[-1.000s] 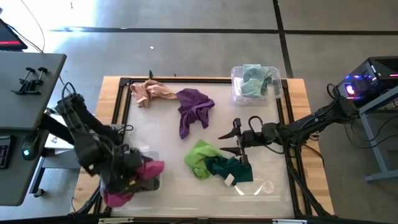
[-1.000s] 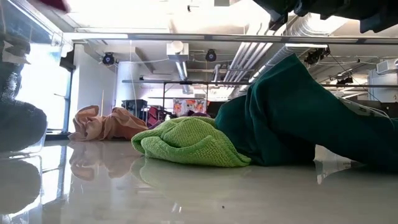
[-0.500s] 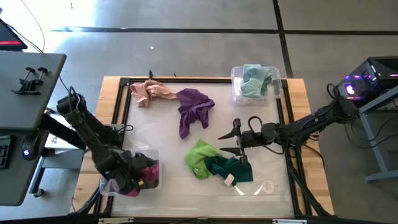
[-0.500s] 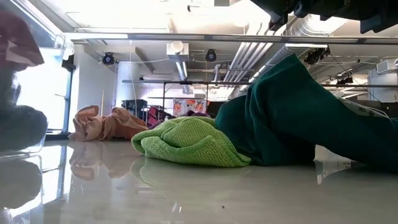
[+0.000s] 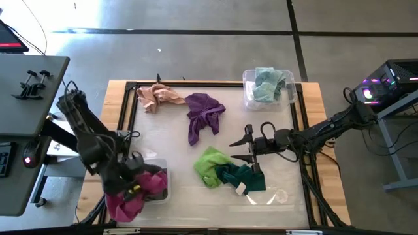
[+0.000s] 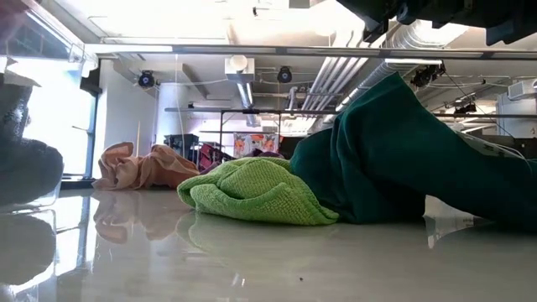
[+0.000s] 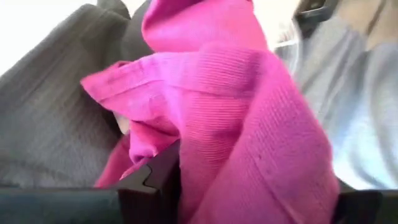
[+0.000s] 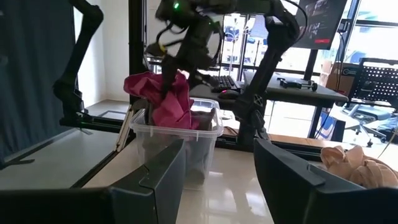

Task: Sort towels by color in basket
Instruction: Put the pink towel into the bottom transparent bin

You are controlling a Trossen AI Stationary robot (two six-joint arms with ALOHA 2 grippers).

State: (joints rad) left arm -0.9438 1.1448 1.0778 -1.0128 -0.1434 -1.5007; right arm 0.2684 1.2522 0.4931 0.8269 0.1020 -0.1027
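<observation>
Magenta towel [image 5: 151, 183] draped over the near-left clear bin [image 5: 161, 171], part inside, part spilling across the rim toward the table's [image 5: 170, 150] near-left corner; judged as a drop in progress, this bin serving as the home for the dark and pink cloths. Beneath it, seen in the left wrist view, a grey towel [image 7: 56, 124] already lying in the same bin. Directly above, left gripper [image 8: 176, 70] with the magenta cloth hanging from it and bunched around it; already letting go, though fabric covers it. Farther along the table, right gripper [image 5: 236, 150] spread wide and empty, hovering well above the dark green towel [image 5: 243, 177], apparently parked there to take that cloth next. Touching the dark green one, a lime green towel [image 5: 209, 164], the two overlapping in one heap, so likely needing a careful pinch to lift only one. At the far right corner, a second clear bin [image 5: 247, 98] holding a pale teal towel [image 5: 268, 83]. Loose on the far side of the table, a purple towel [image 5: 204, 112] and, just beside it, a peach-pink towel [image 5: 160, 96], both unsorted.
</observation>
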